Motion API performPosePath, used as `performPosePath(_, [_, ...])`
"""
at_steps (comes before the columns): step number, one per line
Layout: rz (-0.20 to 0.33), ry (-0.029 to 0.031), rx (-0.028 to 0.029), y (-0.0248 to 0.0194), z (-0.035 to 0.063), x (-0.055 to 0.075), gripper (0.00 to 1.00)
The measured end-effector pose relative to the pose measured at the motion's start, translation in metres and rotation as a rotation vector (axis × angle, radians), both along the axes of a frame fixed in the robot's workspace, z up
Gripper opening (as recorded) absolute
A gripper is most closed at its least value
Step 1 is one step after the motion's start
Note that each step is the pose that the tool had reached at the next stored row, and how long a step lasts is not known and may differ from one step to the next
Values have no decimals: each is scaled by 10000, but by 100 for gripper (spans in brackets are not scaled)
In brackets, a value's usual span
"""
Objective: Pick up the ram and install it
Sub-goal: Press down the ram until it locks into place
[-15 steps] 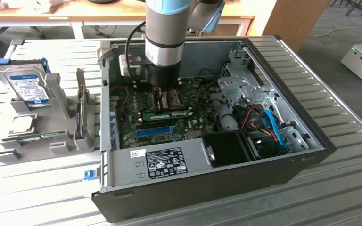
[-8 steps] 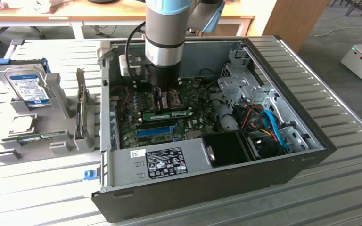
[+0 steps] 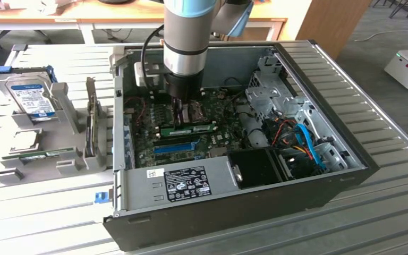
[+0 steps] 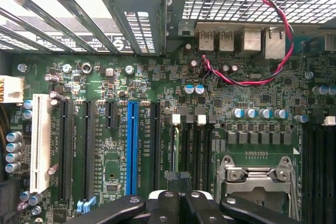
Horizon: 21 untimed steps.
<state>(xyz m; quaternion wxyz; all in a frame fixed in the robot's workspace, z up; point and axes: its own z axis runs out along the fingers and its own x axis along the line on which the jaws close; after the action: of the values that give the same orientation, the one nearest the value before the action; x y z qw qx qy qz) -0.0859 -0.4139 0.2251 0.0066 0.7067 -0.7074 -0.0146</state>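
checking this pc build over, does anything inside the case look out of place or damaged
Nothing looks broken or spilled. One thing stands out: a red and black twisted wire loops loose over the motherboard by the rear ports. The gripper sits shut above the board.

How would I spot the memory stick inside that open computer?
Look into the open computer case, at the green motherboard beneath the arm. Next to the claw sits the ram: a thin green strip with a pale label, unlike the blue slot nearby.
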Motion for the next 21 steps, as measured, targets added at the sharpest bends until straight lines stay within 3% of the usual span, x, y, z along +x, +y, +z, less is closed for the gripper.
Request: performPosePath(21, [1, -1, 3, -1, -13, 0, 11])
